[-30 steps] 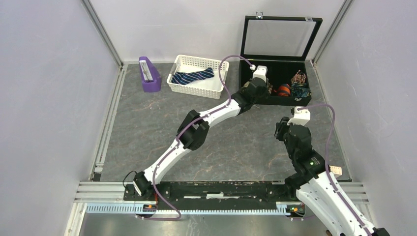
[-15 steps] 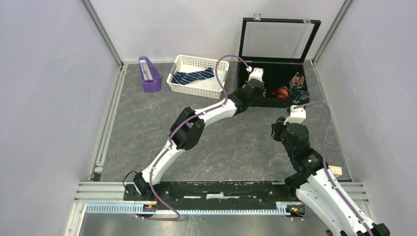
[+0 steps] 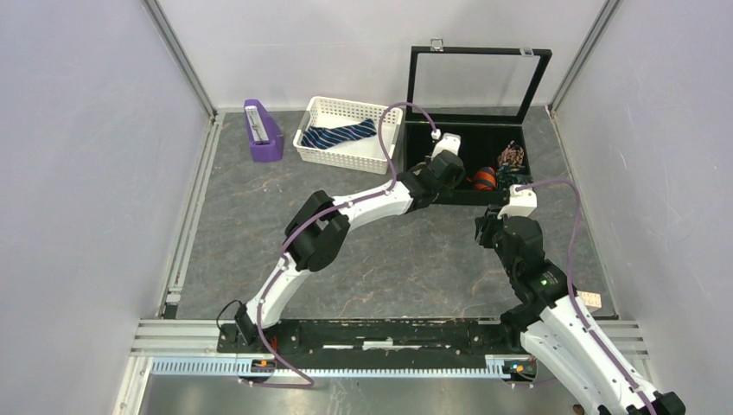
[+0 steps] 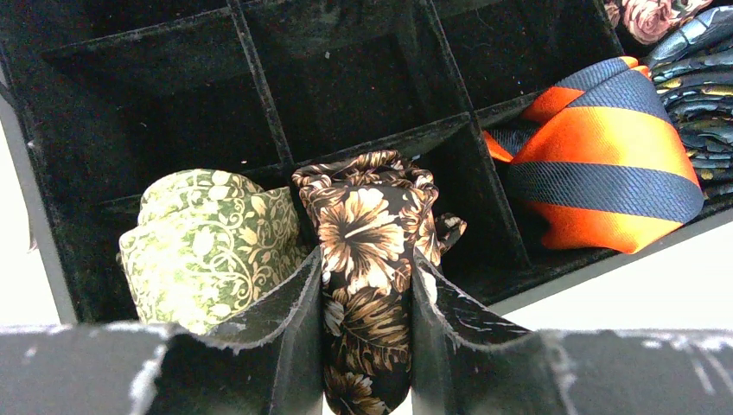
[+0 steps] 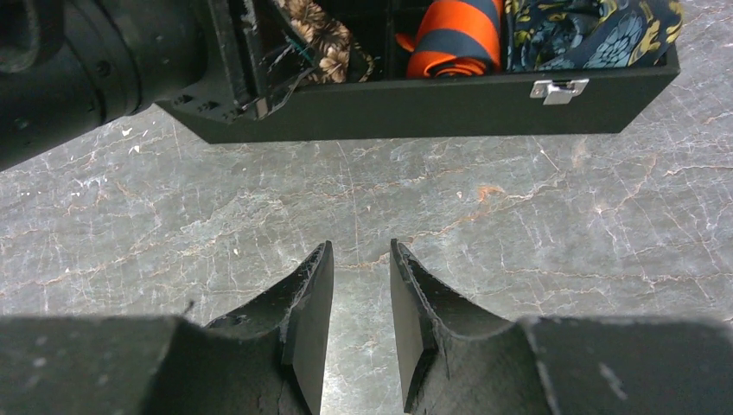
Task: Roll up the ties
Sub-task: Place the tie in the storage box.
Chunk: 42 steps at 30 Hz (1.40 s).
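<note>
My left gripper (image 3: pixel 445 169) reaches into the black compartment box (image 3: pixel 458 197). In the left wrist view the gripper (image 4: pixel 367 259) is shut on a rolled brown-and-tan tie with a leafy flower print (image 4: pixel 367 229), holding it over a front compartment. The same tie shows in the right wrist view (image 5: pixel 327 39). The navy tie with pale stripes (image 3: pixel 339 135) lies unrolled in the white basket (image 3: pixel 346 161). My right gripper (image 3: pixel 484 226) hovers over the table just in front of the box; its jaws (image 5: pixel 361 251) are open and empty.
The box (image 5: pixel 432 108) holds a rolled green tie (image 4: pixel 207 233), an orange-and-navy one (image 4: pixel 605 147) and a dark patterned one (image 5: pixel 588 30). Its glass lid (image 3: pixel 475 76) stands open at the back. A purple holder (image 3: pixel 262 130) stands at the far left.
The black box has slid left and a little nearer, together with my left gripper inside it. The right gripper has shifted slightly left toward the box front.
</note>
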Motion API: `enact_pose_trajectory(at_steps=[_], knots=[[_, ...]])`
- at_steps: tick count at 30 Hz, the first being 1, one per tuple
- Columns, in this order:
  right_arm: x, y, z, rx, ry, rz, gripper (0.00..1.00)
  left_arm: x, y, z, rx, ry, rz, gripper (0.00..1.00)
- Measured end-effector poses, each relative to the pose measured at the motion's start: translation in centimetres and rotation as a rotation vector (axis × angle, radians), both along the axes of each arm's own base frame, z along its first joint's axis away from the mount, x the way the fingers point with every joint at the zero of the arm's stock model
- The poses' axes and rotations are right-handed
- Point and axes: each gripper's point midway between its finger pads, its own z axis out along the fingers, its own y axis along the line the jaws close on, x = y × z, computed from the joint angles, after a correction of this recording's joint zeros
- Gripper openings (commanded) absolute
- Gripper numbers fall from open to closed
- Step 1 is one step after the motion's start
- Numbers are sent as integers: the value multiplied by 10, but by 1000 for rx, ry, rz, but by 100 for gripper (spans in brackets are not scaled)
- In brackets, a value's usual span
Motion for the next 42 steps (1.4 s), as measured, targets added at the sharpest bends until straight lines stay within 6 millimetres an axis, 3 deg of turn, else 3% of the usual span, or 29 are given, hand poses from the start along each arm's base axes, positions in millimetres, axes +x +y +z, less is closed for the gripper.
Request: enact_pose_trajectory(at_steps=[9, 15, 23, 30, 35, 42], knots=[[1, 0, -1, -3, 3, 1, 37, -15, 8, 6, 42, 69, -41, 14], [1, 0, -1, -7, 2, 3, 38, -11, -14, 23, 34, 92, -76, 15], [1, -1, -1, -20, 1, 4, 38, -12, -16, -11, 91, 136, -68, 15], [1, -1, -2, -25, 4, 5, 38, -8, -15, -15, 91, 130, -36, 20], [1, -1, -2, -26, 7, 5, 38, -7, -15, -16, 83, 131, -16, 43], [1, 0, -3, -25, 7, 9, 38, -3, -13, -19, 77, 122, 11, 60]])
